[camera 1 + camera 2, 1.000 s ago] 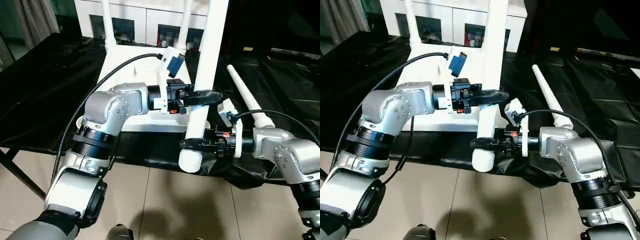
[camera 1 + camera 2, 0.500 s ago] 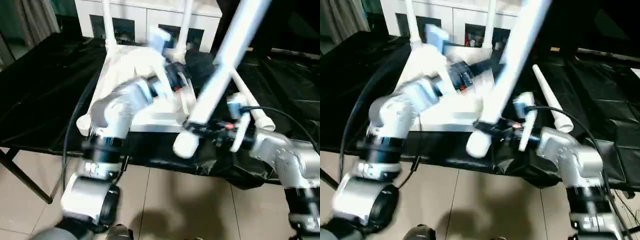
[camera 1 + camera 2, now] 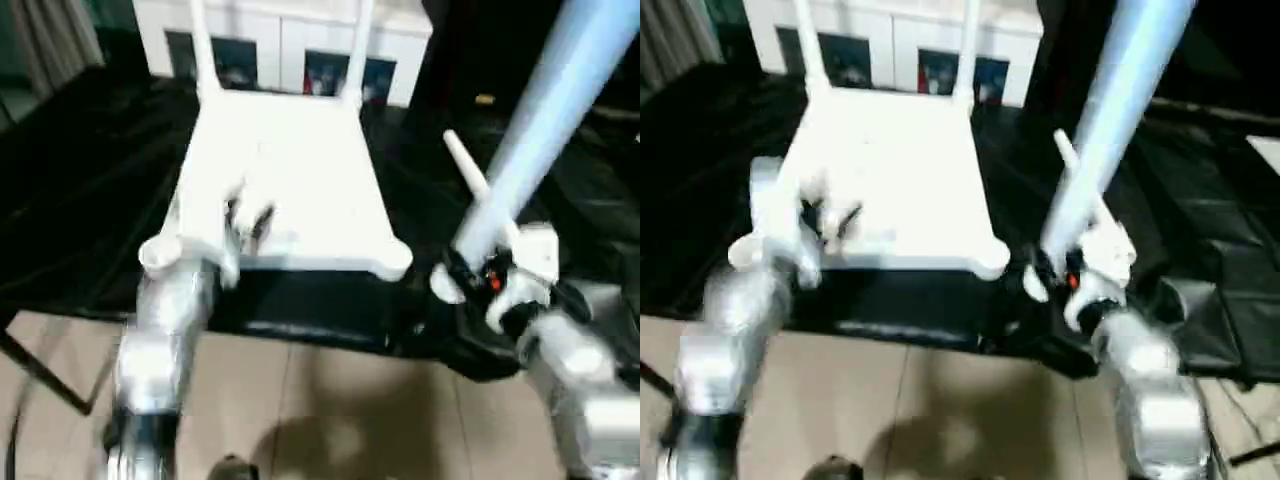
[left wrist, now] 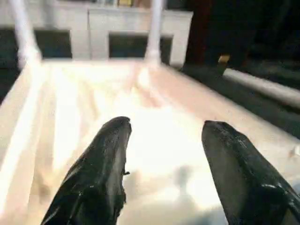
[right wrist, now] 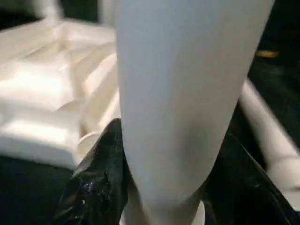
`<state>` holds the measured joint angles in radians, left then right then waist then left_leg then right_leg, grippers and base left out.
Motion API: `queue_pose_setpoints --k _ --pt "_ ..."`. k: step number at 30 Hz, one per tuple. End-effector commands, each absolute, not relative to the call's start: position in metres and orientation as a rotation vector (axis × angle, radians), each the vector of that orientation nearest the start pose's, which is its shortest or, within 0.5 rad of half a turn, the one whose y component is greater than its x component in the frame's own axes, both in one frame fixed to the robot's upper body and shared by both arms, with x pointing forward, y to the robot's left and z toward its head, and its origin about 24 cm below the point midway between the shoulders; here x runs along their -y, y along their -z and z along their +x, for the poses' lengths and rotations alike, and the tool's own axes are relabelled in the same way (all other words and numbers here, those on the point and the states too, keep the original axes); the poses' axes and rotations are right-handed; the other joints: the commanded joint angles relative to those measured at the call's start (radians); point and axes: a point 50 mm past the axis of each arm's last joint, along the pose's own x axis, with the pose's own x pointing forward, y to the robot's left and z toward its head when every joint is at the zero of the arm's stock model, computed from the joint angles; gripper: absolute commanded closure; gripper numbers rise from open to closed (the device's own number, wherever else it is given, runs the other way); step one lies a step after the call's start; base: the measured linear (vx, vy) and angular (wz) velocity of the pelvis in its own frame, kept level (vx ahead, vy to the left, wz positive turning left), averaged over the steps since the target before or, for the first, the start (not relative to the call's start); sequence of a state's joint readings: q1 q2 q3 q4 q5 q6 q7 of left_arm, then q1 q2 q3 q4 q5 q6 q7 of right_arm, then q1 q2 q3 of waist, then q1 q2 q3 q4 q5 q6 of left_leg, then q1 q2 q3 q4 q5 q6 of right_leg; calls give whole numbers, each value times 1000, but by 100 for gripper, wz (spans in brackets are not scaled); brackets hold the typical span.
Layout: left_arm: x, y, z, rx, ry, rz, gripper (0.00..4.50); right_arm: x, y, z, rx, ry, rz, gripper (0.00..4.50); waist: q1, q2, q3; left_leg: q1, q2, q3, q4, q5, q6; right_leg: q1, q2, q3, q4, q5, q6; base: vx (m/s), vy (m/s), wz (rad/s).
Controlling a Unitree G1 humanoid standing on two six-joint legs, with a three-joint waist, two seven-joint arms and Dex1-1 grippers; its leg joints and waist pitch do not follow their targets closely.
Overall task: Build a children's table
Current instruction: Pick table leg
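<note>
Lying upside down on the black work table [image 3: 80, 190], the children's table top [image 3: 290, 190] carries two upright legs at its far corners. In the left wrist view, the left gripper [image 4: 164, 140] hovers over its ribbed underside, jaws spread, empty. In the right wrist view, the right gripper [image 5: 164, 154] pinches a loose leg [image 5: 187, 84] beside the top.

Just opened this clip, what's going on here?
A humanoid robot is assembling a white children's table, which lies upside down on the black-covered work table with two legs fitted at the far corners. The right tool grips a loose leg; another leg lies beside it. The left tool hangs open over the underside.
</note>
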<state>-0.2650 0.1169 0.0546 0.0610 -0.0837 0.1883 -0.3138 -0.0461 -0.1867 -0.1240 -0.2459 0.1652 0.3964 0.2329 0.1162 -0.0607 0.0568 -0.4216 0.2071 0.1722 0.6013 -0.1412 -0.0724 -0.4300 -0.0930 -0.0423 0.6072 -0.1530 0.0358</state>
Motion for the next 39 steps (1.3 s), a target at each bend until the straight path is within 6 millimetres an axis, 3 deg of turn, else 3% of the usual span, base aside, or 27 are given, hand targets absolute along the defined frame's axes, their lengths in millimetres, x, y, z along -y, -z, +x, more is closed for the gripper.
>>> queue_pose_setpoints --k 1,4,8,10,11,12,13,14,15,16,17,18,20,23,24,25,26,27,28,29,31,32,33,34,35,36,39 --pt "-144 -100 303 87 338 51 169 198 -86 255 -58 -112 -21 265 -10 7 -67 45 12 -3 -83 -441 -40 21 -23 15 -94 -448 -51 0 0 0" --pt "-140 -82 296 44 303 35 169 197 -70 241 -83 -66 39 265 -13 37 -62 46 11 -10 -86 -504 -48 18 -27 17 -106 -485 -37 0 0 0" --pt "-136 -80 295 53 280 46 169 187 -66 233 -76 -73 1 265 -46 41 -53 76 1 -25 -86 -659 -56 35 -24 -12 -140 -747 24 0 0 0" --pt "-134 -79 297 55 278 53 169 185 -67 231 -64 -79 0 265 -81 55 -26 124 12 -35 -97 -837 -52 38 22 -98 -194 -802 33 0 0 0" --pt "-132 -78 299 55 275 61 169 185 -66 229 -56 -81 2 265 -55 90 -18 20 63 -23 -210 -1001 -45 174 27 -97 64 -522 -38 0 0 0" --pt "-132 -77 300 54 273 67 169 185 -66 229 -56 -84 5 265 -9 95 -25 5 23 42 -214 -1020 -50 192 38 -100 117 -336 -58 0 0 0" --pt "-131 -77 301 53 272 70 169 185 -65 228 -56 -85 6 265 -19 64 -33 33 50 27 -207 -952 -20 189 19 -41 126 -405 -40 63 -76 -11" --pt "-131 -75 301 51 270 73 169 185 -64 227 -58 -102 15 265 -36 -8 -36 130 8 15 -46 -727 -24 87 -58 27 -88 -867 -21 69 -115 -10" --pt "-131 -73 300 48 263 79 169 185 -62 227 -62 -107 18 265 -25 -19 -5 97 -22 11 112 -365 37 79 -140 72 -193 -1231 -28 69 -115 -10" --pt "-132 -71 299 46 256 87 169 185 -60 226 -68 -114 19 265 -14 -3 -25 39 -12 -27 108 -254 59 162 -179 106 -167 -1162 -69 94 -3 -12" --pt "-132 -70 298 46 252 93 169 184 -59 225 -73 -119 17 265 10 15 -24 26 -2 -39 43 -219 59 181 -142 85 -143 -976 -86 104 -1 11" --pt "-133 -69 296 46 251 95 169 185 -58 225 -76 -122 15 265 -2 34 -50 85 5 -25 -26 -236 48 172 -66 36 -112 -682 -151 104 -1 11" --pt "-136 -67 290 51 241 100 169 182 -57 225 -79 -140 16 265 -39 53 -59 133 36 -64 -90 -336 102 141 4 -7 -48 -361 -196 53 19 11" --pt "-137 -66 288 50 236 96 169 181 -56 226 -77 -149 17 265 -71 56 -73 154 43 -81 -84 -274 259 133 -16 -13 -28 -105 -245 80 32 4" --pt "-138 -66 286 51 236 100 169 179 -56 226 -80 -159 23 265 -39 14 -67 11 -39 -68 -37 -169 356 236 -52 -18 -85 -34 -194 91 33 7" --pt "-138 -66 286 54 233 105 169 177 -55 227 -77 -165 18 265 -25 45 -79 5 -54 -50 -18 -117 370 260 -85 -22 -102 -38 -170 45 44 39" --pt "-139 -65 285 58 226 102 169 175 -56 229 -70 -173 17 265 -30 36 -83 -26 -45 -65 10 -33 385 286 -119 -44 -120 -88 -100 68 29 67" --pt "-140 -65 285 58 224 102 169 175 -56 229 -67 -174 22 265 -39 51 -83 -12 -50 -79 0 44 381 286 -78 -86 -119 -85 -62 68 29 67" --pt "-140 -65 284 58 223 103 169 174 -56 229 -64 -174 29 265 -62 92 -97 109 -5 -94 -32 56 340 214 -15 -83 -69 -99 -77 156 -21 50" --pt "-140 -63 284 55 223 102 169 174 -57 228 -61 -174 23 265 -120 79 -97 241 91 -215 -51 137 511 73 25 -83 52 -217 -60 148 -41 13" --pt "-138 -63 284 56 232 103 169 175 -57 226 -57 -182 18 265 -110 62 -87 221 118 -227 -49 222 615 7 -6 -26 120 -240 -5 118 -42 4" --pt "-137 -63 284 57 234 103 169 175 -57 225 -55 -186 20 265 -99 49 -82 207 99 -193 -52 195 586 -11 -19 7 109 -166 19 56 -46 3" --pt "-137 -63 284 57 234 102 169 175 -57 225 -55 -187 22 265 -87 20 -62 140 12 -104 -49 5 464 34 -28 36 7 -54 -27 56 -46 3" --pt "-135 -63 285 61 241 103 169 174 -57 225 -56 -206 9 265 -83 -10 -62 111 -39 -69 -34 -134 388 74 -43 69 -41 -68 -16 29 -78 12" --pt "-133 -64 285 63 250 107 169 173 -57 224 -58 -226 -5 265 -39 -19 -53 72 -92 -46 62 -254 263 145 -129 165 -127 -527 -28 54 -72 9" --pt "-133 -64 285 63 253 110 169 173 -56 224 -59 -230 -7 265 -24 -25 -63 30 -74 -73 91 -175 186 199 -149 179 -120 -594 -105 54 -72 9" --pt "-135 -65 284 64 249 119 169 172 -56 225 -56 -215 27 265 -31 9 -40 41 -45 -75 24 -92 131 181 -99 107 -122 -527 -252 76 -22 5"
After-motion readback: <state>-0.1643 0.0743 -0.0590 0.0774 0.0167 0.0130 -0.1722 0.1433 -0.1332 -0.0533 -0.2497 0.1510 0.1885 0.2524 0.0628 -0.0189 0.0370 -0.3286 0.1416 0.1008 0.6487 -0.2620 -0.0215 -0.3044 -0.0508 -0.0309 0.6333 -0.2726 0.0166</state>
